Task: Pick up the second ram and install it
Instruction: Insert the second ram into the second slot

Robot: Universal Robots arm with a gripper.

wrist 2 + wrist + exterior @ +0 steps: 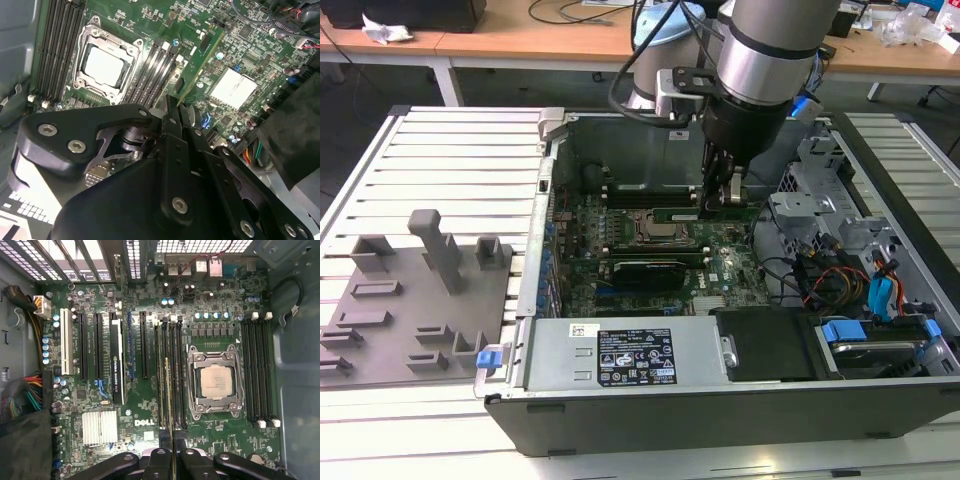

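My gripper (718, 203) is down inside the open computer case, shut on the second ram (678, 213), a thin green stick held level over the motherboard. In the first wrist view the ram (167, 390) shows edge-on, running out from my gripper (170, 460) along the black memory slots (175, 375) beside the CPU socket (215, 382). In the second wrist view the ram (200, 65) reaches from my gripper (173, 107) over the same slot bank (152, 70). I cannot tell whether it touches a slot.
A grey plastic tray (420, 290) with pockets lies at the exterior view's left. Another bank of memory slots (257, 370) flanks the socket. A black graphics card (117, 360), a silver heatsink (100, 427), the power supply (630, 355) and bundled cables (840, 280) crowd the case.
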